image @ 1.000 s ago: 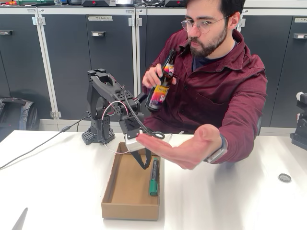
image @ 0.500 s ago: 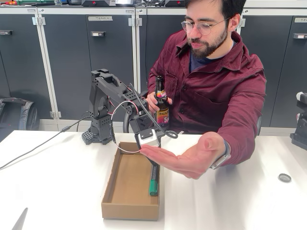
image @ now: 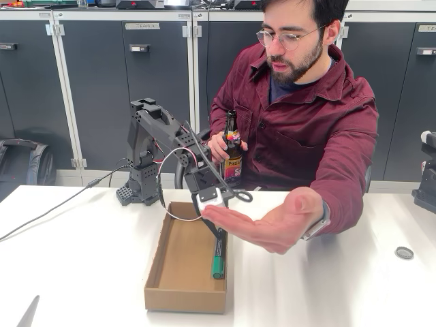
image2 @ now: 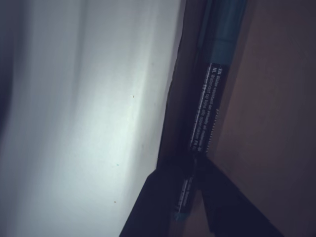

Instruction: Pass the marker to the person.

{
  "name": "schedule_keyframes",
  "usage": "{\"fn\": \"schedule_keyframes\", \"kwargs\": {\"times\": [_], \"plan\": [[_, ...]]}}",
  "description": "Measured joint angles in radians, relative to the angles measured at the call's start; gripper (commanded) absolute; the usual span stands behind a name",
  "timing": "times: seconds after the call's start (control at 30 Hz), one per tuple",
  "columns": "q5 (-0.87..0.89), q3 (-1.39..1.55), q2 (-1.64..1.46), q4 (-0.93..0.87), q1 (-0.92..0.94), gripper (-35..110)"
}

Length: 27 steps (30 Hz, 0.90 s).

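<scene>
claw (image2: 190, 197) shut on nothing at the marker (image: 218, 257) | marker lay in cardboard box (image: 170, 272) | person's (image: 306, 122) open palm (image: 262, 228) hovered above

One marker (image: 218, 257), one cardboard box (image: 170, 269), one bottle (image: 232, 151), one person (image: 306, 116), perhaps one small round cap (image: 404, 253).

Marker (image: 218, 257): dark barrel, green cap; box (image: 178, 272) brown.
</scene>
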<state>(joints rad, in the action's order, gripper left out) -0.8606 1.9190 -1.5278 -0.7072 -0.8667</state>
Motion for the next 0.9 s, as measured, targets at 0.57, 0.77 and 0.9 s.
{"fn": "schedule_keyframes", "kwargs": {"times": [0.57, 0.77, 0.9], "plan": [[-0.083, 0.107, -0.026, -0.103, 0.012, -5], [-0.124, 0.074, -0.029, -0.173, 0.044, -5], [-0.117, 0.046, -0.064, -0.221, 0.023, -5]]}}
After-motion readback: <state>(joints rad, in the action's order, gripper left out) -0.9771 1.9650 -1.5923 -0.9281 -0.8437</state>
